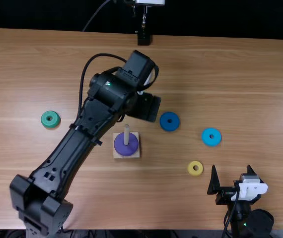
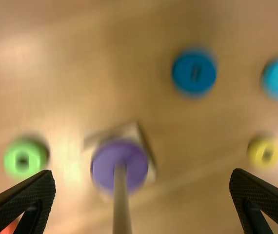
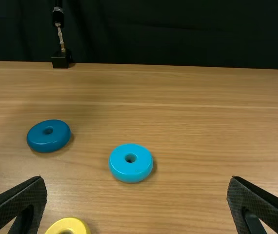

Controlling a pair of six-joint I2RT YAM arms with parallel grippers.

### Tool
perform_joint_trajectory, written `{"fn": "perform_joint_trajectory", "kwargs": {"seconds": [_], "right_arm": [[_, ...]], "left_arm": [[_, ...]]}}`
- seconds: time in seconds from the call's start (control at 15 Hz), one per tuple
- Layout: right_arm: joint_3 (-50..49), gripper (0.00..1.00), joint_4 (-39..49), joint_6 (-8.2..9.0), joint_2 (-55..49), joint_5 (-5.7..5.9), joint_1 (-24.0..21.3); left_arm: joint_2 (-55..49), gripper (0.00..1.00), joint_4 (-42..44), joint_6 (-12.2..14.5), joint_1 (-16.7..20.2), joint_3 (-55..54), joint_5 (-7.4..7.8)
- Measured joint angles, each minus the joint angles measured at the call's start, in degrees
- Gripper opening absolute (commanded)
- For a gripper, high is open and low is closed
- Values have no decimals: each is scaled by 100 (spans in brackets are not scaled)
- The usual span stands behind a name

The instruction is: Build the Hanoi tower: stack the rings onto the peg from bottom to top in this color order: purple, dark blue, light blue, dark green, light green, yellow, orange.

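The purple round ring is seated flat around the upright pale wooden peg, on the square wooden base. The dark blue round ring, judged to be due next, is laid flat on the light brown wooden table, farther toward the far edge than the peg and off toward the right edge.

The left gripper is held above the table with its fingers parted wide and nothing gripped. From it, the dark blue ring is found just toward the right edge and slightly toward the near edge. No long axis is offered by a round ring, so the fingers can probably be set across it at any turn. By the right gripper, placed near the near edge, the fingers are likewise spread wide and empty; it is clearly farther from that ring, so the left is better suited.

The light blue ring and the yellow ring are set between the right gripper and the dark blue ring's side of the table. The dark green ring is placed well toward the left edge.
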Motion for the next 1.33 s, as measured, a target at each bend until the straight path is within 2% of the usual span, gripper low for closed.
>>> {"fn": "perform_joint_trajectory", "kwargs": {"seconds": [0.13, 0.2, 0.6, 0.8, 0.87, 1.0, 1.2, 1.33], "right_arm": [[0, 100, 0, 2, 0, 2, 0], [0, 100, -4, 2, 0, 0, 0], [0, 100, -2, 2, 0, 0, 0], [0, 100, -2, 4, 0, 0, 0], [0, 100, -2, 0, 0, 0, 0], [0, 100, -2, 2, 0, 0, 0], [0, 100, -2, 2, 0, 2, 0], [0, 100, -2, 2, 0, 0, 0]], "left_arm": [[-728, 100, 1438, -2, 345, -944, -24], [-1093, 100, 1755, -2, 540, -1375, -70], [-3248, 100, 2063, 2, 1902, -3825, -361], [-4846, 100, 3414, 63, 2472, -5316, -483], [-5355, 100, 3950, 168, 2559, -5862, -501], [-6428, 100, 4922, 560, 2610, -7125, -509], [-8061, 100, 5134, 1209, 2612, -8754, -516], [-9073, 100, 5141, 1384, 2610, -9715, -520]]}}
